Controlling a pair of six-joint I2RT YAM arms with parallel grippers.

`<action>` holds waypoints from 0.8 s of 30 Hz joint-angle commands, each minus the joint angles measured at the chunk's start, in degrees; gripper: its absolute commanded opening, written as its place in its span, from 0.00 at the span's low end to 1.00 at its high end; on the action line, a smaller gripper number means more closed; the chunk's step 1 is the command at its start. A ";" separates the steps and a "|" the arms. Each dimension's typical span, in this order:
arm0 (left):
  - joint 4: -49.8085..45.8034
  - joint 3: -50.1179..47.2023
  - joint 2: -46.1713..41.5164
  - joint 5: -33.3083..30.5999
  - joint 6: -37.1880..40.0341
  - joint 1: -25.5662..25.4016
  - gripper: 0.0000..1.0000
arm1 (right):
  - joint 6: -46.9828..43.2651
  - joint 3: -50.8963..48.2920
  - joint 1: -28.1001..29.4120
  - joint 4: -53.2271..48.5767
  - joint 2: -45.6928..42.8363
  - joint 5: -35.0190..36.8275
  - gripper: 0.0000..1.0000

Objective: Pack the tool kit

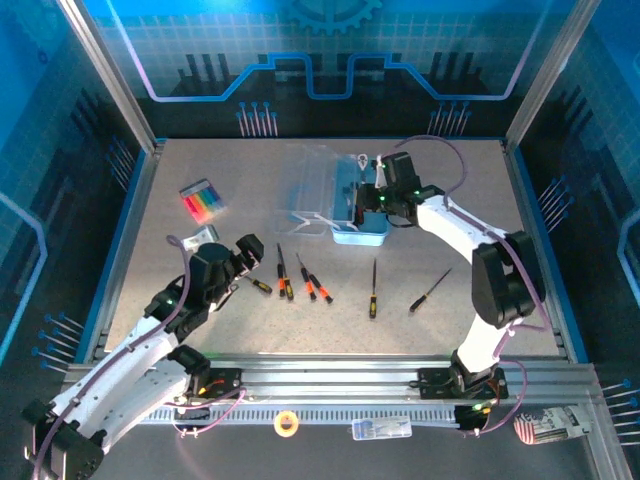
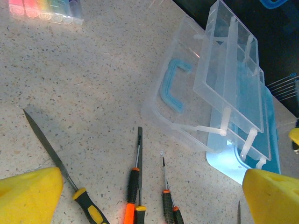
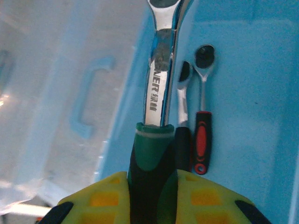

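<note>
Right fingers (image 3: 105,200) clamp a green-handled wrench (image 3: 159,88), arm stretched over the blue tool box (image 1: 362,235) at upper centre; left fingers (image 2: 28,196) gape wide, arm bent low above screwdrivers (image 1: 286,281) at lower left.

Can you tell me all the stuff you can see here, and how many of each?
Toolbox: one, blue base with clear lid open, far middle of the table.
Ratchet wrench: one, chrome with green-black handle, held over the blue base.
Small ratchets: two, one red-black handle, one black, inside the base.
Screwdrivers: about six, black with orange or yellow, in a row in front of the toolbox.
Marker case: one, rainbow colours, far left.
Tape roll: one, yellowish, by the front rail.
Left gripper: one, yellow fingers, open near the leftmost screwdriver.
Right gripper: one, yellow fingers, shut on the ratchet wrench.
</note>
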 commanded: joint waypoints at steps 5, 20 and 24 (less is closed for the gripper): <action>-2.28 -0.70 -1.70 -0.76 0.37 0.57 0.99 | 0.90 3.38 -0.77 -2.87 3.69 5.00 0.16; -3.35 -0.20 -1.85 -0.72 -0.64 0.73 0.99 | 3.06 11.28 -2.40 -4.00 16.54 2.88 0.16; -3.69 -0.20 -2.01 -1.09 -0.78 0.81 0.99 | 3.45 12.28 -2.53 -4.75 18.07 3.20 0.18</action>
